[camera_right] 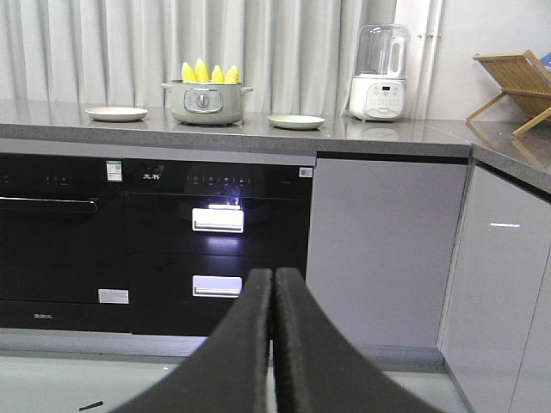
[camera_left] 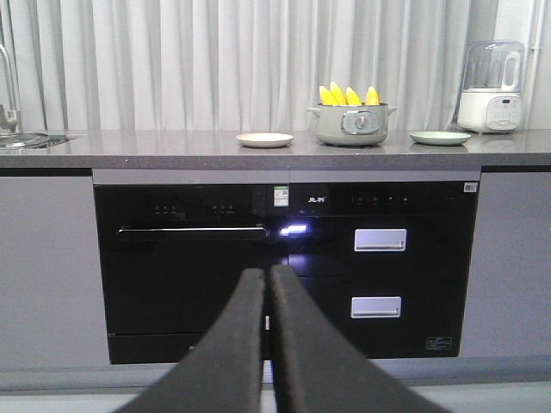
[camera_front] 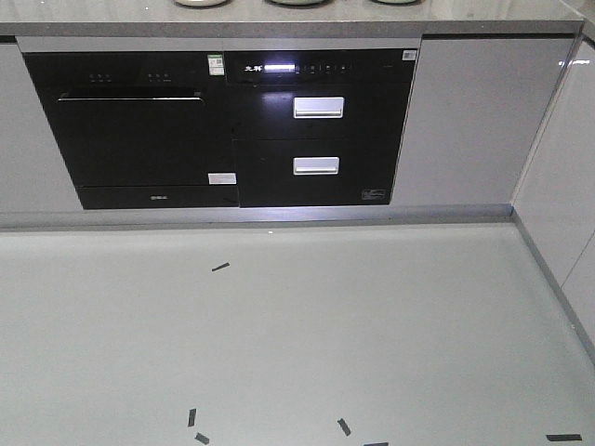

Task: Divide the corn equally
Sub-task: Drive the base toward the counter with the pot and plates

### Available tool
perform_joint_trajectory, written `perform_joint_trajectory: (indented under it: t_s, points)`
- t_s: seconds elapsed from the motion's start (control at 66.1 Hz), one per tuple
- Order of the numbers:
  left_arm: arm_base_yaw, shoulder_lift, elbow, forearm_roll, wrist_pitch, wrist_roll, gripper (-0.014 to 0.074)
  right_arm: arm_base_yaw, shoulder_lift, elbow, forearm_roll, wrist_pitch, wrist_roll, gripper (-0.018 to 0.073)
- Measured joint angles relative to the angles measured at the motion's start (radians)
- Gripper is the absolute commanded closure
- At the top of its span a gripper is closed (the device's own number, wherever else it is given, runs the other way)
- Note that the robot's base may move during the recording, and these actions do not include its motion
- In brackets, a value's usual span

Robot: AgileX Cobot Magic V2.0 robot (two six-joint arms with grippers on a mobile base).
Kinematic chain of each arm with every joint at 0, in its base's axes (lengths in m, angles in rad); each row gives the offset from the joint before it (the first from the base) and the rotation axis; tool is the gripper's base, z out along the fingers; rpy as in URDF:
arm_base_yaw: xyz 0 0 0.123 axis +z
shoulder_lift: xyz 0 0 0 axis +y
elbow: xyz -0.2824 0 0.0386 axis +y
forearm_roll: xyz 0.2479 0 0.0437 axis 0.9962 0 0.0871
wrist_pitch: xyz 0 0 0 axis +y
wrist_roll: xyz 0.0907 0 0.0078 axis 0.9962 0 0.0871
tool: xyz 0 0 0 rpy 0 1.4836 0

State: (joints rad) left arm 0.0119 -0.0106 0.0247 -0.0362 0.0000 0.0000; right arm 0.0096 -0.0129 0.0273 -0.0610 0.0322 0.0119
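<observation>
Across the front view, the counter point(camera_front: 112, 26) edge and dark oven fronts point(camera_front: 139, 139) showed. From the left wrist, the left gripper point(camera_left: 266, 274) sat pinched shut and empty, well apart from four corn cobs point(camera_left: 349, 95) standing in one pot point(camera_left: 351, 127) between two plates point(camera_left: 264, 139). From the right wrist, the right gripper point(camera_right: 274, 275) was likewise closed on nothing; moving cobs singly, two per plate, seemed wisest.

No readable text, appliance panel lettering point(camera_front: 253, 68) blurred

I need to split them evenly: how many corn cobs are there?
4 corn cobs, all standing side by side in the pot on the countertop, between the cream plate and the green plate. More could be hidden inside it.
</observation>
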Motion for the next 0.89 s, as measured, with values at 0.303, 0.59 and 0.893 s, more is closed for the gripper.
perform_joint_trajectory:
  t_s: [0.303, 0.59, 0.893]
  points:
    - [0.000, 0.000, 0.000, 0.000, 0.000, 0.000, 0.0603, 0.000, 0.000, 0.000, 0.000, 0.000, 0.000, 0.0566]
    - [0.000, 0.000, 0.000, 0.000, 0.000, 0.000, 0.0603, 0.000, 0.000, 0.000, 0.000, 0.000, 0.000, 0.0566]
    - [0.000, 0.000, 0.000, 0.000, 0.000, 0.000, 0.0603, 0.000, 0.000, 0.000, 0.000, 0.000, 0.000, 0.0566]
